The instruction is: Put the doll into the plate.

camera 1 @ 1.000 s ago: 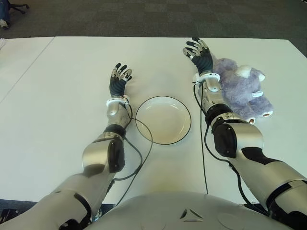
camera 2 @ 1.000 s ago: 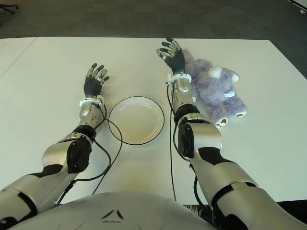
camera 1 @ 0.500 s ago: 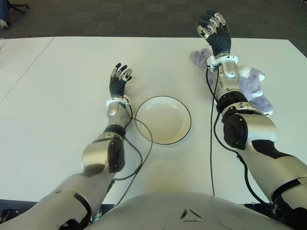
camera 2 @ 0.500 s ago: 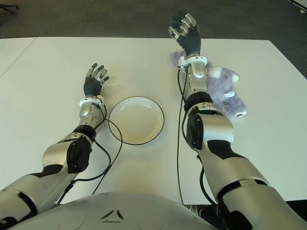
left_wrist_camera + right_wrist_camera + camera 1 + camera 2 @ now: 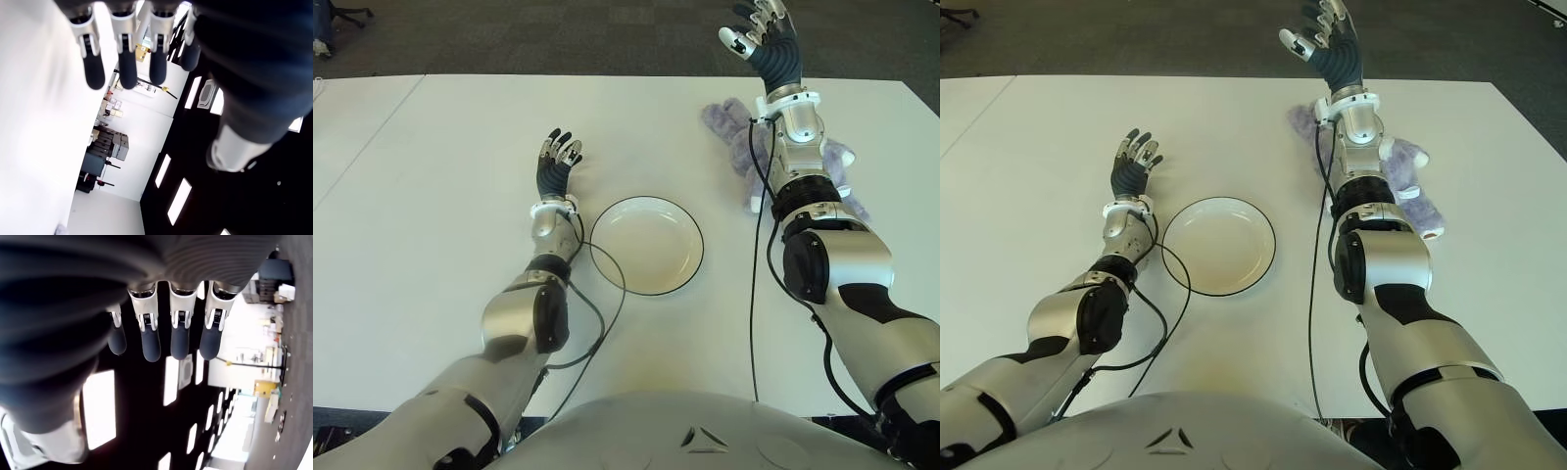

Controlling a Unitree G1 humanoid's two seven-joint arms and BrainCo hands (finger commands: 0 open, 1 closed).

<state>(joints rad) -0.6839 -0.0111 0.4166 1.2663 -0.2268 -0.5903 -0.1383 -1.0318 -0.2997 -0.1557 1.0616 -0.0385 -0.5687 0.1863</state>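
Observation:
A purple plush doll [image 5: 736, 137] lies on the white table [image 5: 431, 176] at the right, partly hidden under my right forearm. My right hand [image 5: 766, 37] is raised above the doll's far side, fingers spread and holding nothing; its wrist view shows straight fingers [image 5: 179, 335] against the room. The white plate with a dark rim [image 5: 647, 245] sits empty at the table's middle. My left hand [image 5: 557, 160] shows left of the plate, open with fingers [image 5: 126, 61] straight.
A black cable [image 5: 603, 313] loops from my left arm past the plate's near left edge. Another cable [image 5: 753, 274] hangs along my right arm. Dark carpet [image 5: 558, 39] lies beyond the table's far edge.
My right hand has risen, with little sideways movement. The left hand, plate and doll have not moved.

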